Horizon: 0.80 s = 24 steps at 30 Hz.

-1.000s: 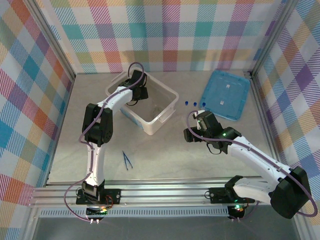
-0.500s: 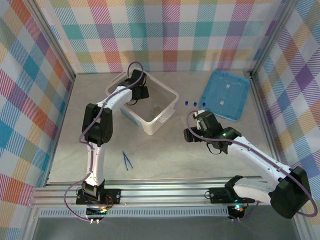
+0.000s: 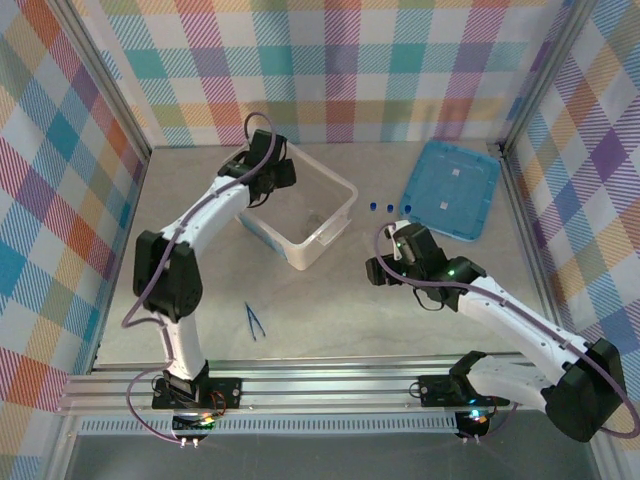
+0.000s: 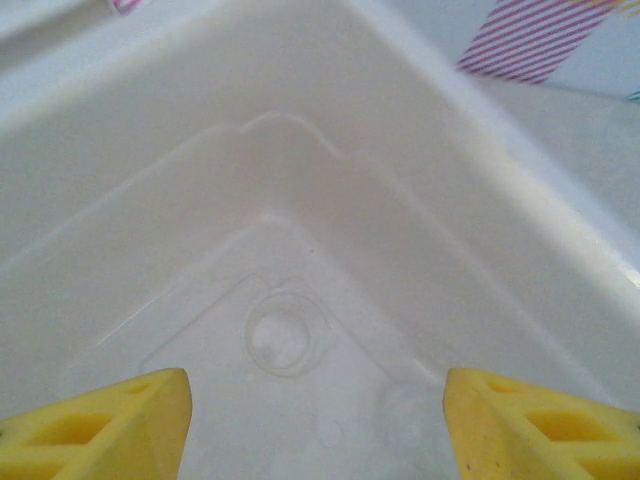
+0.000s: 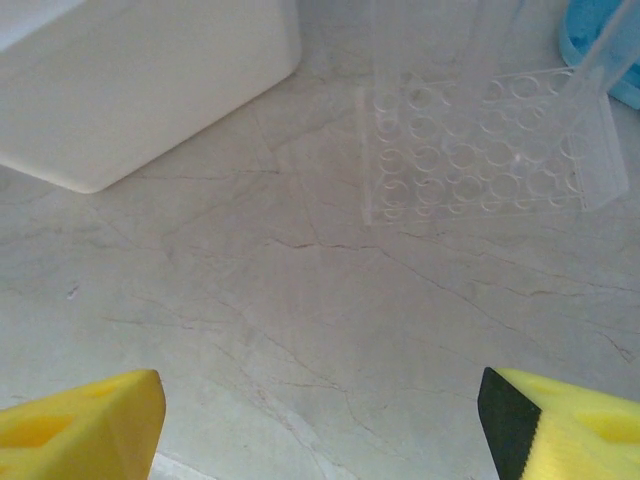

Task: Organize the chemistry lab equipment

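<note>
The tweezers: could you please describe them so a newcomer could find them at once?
Start at the big white box on the table. Toward the metal rail from its near corner, the tweezers lie alone on bare tabletop. Nothing else there is thin, dark blue and V-shaped.

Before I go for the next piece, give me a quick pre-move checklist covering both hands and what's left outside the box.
1. Left hand empty: ok. Its yellow fingers are apart above the floor of the translucent white plastic box.
2. Right hand empty: ok. It is open over the bare grey table.
3. Thin clear blue-capped tubes reachable: ok. They stand in a clear plastic rack just ahead of the right hand.
4. Dark blue tweezers stowed: not ok. They lie on the table.
5. Glassware in the box: cannot tell, only faint round outlines.
6. Flat blue lid off the box: ok.
</note>
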{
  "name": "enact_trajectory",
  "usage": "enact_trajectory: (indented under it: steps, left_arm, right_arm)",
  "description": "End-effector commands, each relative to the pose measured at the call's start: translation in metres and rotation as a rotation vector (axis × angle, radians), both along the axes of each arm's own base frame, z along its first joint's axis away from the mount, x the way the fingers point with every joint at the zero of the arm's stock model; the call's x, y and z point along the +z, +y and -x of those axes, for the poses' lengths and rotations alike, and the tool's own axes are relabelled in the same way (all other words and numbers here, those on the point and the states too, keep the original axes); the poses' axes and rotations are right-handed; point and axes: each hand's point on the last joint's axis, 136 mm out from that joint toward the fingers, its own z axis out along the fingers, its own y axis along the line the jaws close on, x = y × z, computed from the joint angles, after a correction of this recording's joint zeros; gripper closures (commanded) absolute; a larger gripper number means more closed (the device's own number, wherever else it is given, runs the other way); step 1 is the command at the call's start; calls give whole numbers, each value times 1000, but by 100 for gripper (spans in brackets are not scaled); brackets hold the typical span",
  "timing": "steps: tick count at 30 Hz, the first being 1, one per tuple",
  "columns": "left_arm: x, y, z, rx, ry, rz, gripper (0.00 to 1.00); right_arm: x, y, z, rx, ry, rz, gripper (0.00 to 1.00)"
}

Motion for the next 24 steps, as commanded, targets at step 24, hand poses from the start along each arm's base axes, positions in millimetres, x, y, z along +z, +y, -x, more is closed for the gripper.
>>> enact_trajectory:
  steps: [24]
  left_arm:
    - [33, 153, 123, 347, -166, 215, 29]
  right_arm:
    - [-25, 209, 71, 402, 60, 168, 19]
